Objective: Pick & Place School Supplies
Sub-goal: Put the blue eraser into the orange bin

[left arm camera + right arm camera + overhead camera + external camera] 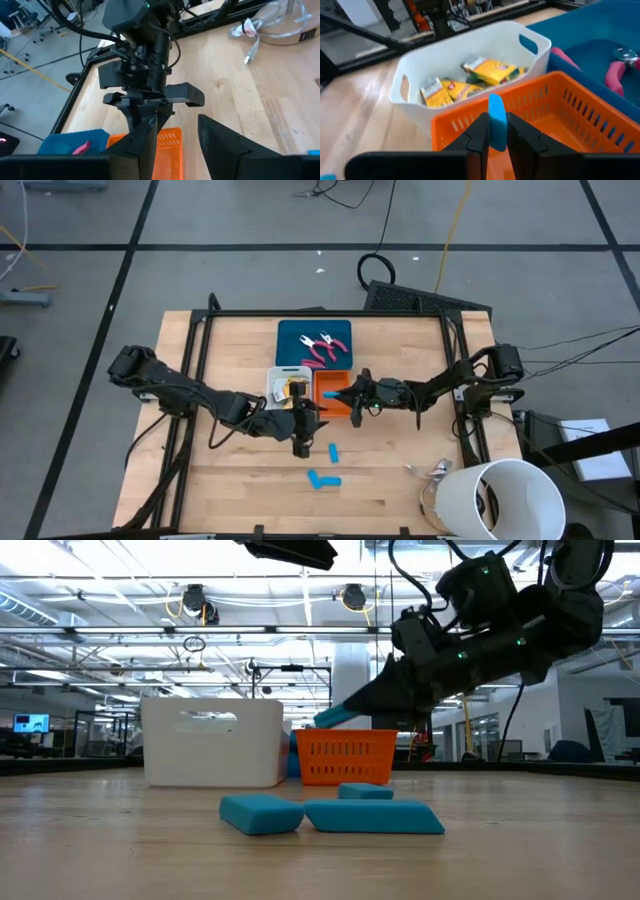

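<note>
Wooden table [230,480] on a grey taped floor, big white cup [505,498] at the near right corner. Nearest the front edge: three blue pieces [323,479] loose on the wood, not yet sorted; low view shows them close up [372,817], two in front, one behind.

Next back, mid-table: left claw [300,448] hangs well above the loose blue pieces, fingers part open, nothing between them in its wrist view. Right claw [352,400] is closed on a blue piece [497,121], held nearly level over the orange tray [580,125]; it looks like a drop is next.

Behind those: white tray [470,55] holds yellow pieces [490,70], so that group looks done. Farthest back, teal tray [313,345] has three pink-handled tools [322,348] in it, also done.

Judgement: most of the way through; one blue piece in hand, three on the table left.

View notes: right wrist view is the only one showing the grip and the yellow pieces clearly. High view alone gives the tray layout. Low view hides tray contents. Left wrist view shows the other arm over the orange tray [167,142].
</note>
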